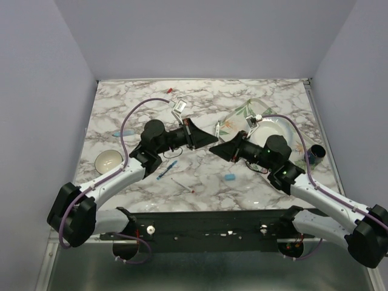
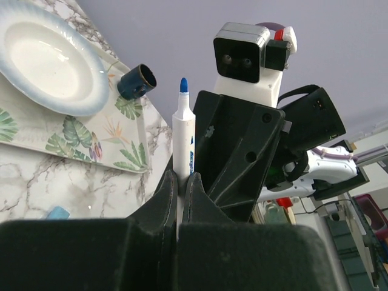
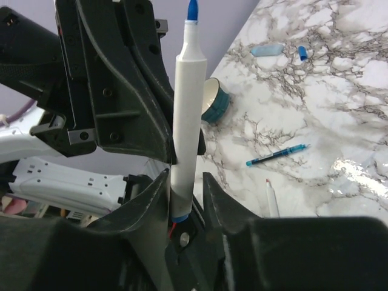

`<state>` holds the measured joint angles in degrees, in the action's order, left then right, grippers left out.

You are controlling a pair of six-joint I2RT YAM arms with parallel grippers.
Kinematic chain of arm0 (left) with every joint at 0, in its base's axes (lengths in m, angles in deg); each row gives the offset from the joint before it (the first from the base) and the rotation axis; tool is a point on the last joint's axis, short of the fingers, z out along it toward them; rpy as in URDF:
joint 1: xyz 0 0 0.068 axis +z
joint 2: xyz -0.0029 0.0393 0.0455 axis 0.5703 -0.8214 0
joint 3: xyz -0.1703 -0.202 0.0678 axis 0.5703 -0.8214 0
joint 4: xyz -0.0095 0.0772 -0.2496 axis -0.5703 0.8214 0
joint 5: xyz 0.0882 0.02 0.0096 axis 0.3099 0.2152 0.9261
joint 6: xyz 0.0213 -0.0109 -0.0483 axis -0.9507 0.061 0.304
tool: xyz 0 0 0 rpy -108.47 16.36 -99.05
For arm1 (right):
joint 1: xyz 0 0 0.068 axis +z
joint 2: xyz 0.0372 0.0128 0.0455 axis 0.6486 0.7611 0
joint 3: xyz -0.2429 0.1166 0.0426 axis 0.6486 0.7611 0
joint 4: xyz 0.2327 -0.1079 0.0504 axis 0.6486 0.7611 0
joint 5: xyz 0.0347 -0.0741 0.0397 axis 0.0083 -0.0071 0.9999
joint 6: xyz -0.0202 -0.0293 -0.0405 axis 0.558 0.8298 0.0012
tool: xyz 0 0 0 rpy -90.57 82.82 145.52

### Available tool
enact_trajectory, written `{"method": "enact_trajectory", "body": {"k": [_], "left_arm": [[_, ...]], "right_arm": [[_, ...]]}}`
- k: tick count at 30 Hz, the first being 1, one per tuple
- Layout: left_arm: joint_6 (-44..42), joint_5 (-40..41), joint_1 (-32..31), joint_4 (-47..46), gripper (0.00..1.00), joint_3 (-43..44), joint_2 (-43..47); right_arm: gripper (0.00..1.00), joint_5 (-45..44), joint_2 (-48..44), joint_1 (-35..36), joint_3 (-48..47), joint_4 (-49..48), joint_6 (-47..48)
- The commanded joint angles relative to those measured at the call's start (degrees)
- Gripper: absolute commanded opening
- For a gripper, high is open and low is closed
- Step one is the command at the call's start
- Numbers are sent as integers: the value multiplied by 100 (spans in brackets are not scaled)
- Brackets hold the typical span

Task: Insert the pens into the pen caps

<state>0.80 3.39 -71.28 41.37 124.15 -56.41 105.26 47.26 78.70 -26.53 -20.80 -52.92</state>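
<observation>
Grey walls [image 1: 200,36] close in a marbled table [image 1: 267,97], and above its middle the 2 arms meet tip to tip. The left claw [image 2: 182,182] is clenched on a white pen [image 2: 183,133] with a blue tip, which sticks out past the fingers; blue print runs along its barrel. The right claw [image 3: 185,182] has the same pen standing between its fingers: 1 finger lies against the barrel and a dark sliver shows at the other, so I cannot tell whether it grips. A blue end shows at the pen's base in the right wrist view. On the table near the left arm lie a blue pen [image 1: 167,170] and, just nearer the bases, a thin pen [image 1: 182,184] with a red end. A light-blue cap [image 1: 229,177] lies below the right claw, apart from both pens. A 2nd light-blue cap [image 3: 267,50] and a small blue cap [image 3: 302,53] lie close together at the far left, beyond a bowl [image 1: 108,160]. A red cap [image 1: 170,91] sits near the back edge. On the right, a floral tray [image 2: 73,142] carries a white plate [image 2: 48,57], and a dark cup [image 1: 316,154] is at the tray's right end.
</observation>
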Motion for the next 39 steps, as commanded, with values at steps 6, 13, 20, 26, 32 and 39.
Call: {"method": "enact_trajectory", "body": {"k": [6, 13, 20, 26, 32, 39], "left_arm": [[-158, 208, -58, 68, 0, -125, 229], [-193, 181, -75, 94, 21, -90, 247], [-711, 1216, -75, 1410, 85, 155, 686], [-555, 3553, 126, 4036, 88, 981, 906], [-193, 4585, 1847, 6692, 83, 1895, 231], [-668, 6005, 2676, 7932, 72, 2869, -1709]], "right_arm": [[29, -236, -233, 24, 36, -272, -74], [1, -113, -320, 24, 264, -527, -83], [1, -498, -812, 24, 396, -81, 58], [1, -956, -1260, 24, 361, 737, 277], [1, -1184, -1726, 32, 449, 1177, 497], [1, -1422, -2350, 24, 555, 1564, 690]]}}
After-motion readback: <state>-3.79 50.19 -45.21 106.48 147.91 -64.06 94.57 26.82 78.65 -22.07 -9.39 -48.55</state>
